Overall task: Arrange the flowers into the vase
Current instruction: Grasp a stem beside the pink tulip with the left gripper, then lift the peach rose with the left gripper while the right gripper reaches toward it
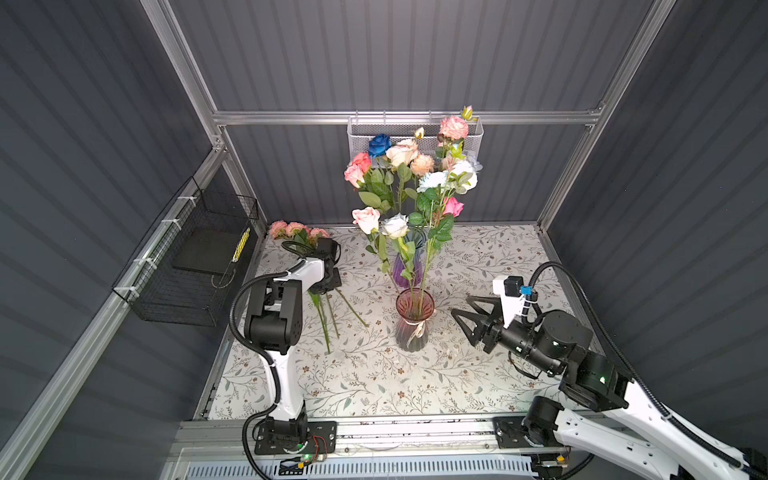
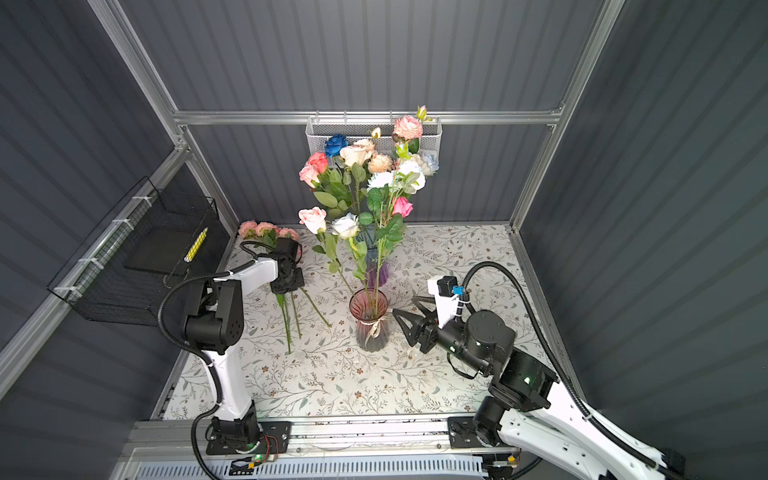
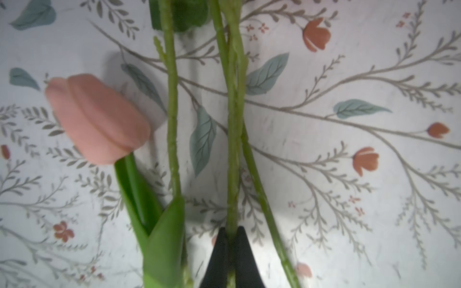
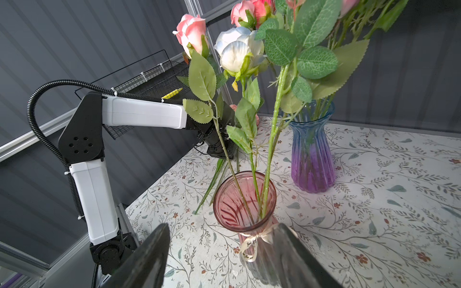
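Top views, stereo pair: mounted high at the front, tilted down towards the back wall (image 1: 399, 62), distant. Both hold the whole table (image 1: 374, 386), left arm (image 1: 282, 374), right arm (image 1: 582, 365) and pink vase (image 1: 411, 332).
Left wrist view: straight down, very close on lying stems (image 3: 234, 124) and a tulip (image 3: 99, 119).
Right wrist view: low, close, facing the pink vase (image 4: 224, 207) and left arm (image 4: 142, 114). It shares vase and stems with the top views.

Black wire basket (image 1: 174, 307) on side wall, yellow stick (image 1: 241, 245) inside, perhaps marker; white mesh basket (image 1: 361, 137) on back rail.
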Controlling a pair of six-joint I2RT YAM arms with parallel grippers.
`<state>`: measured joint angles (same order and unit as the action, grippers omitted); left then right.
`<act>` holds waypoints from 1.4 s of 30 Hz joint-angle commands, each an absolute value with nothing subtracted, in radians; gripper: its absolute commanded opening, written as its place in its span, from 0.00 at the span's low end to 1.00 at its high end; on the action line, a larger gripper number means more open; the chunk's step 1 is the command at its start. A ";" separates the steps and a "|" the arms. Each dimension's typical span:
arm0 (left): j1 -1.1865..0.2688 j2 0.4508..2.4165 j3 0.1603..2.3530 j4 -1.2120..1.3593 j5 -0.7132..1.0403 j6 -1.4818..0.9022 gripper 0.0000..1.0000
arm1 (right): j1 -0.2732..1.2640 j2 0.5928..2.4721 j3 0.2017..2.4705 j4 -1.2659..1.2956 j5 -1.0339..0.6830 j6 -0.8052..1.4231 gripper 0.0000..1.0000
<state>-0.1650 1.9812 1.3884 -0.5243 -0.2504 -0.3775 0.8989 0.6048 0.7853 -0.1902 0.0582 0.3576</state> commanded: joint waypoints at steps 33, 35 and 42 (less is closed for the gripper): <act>-0.324 0.705 1.166 -0.423 0.401 -0.503 0.00 | 0.900 0.788 0.980 -0.121 -0.323 0.403 0.69; -0.324 0.689 1.166 -0.412 0.469 -0.504 0.00 | 0.913 0.847 1.024 -0.109 -0.395 0.411 0.68; -0.324 0.640 1.087 -0.261 0.664 -0.560 0.00 | 1.062 1.107 1.262 -0.165 -0.400 0.339 0.69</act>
<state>-0.3248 0.6563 1.1229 -0.3546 0.5228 -0.5232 1.0206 1.0447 1.1790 -0.1474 -0.3542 0.3782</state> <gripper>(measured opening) 0.069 0.683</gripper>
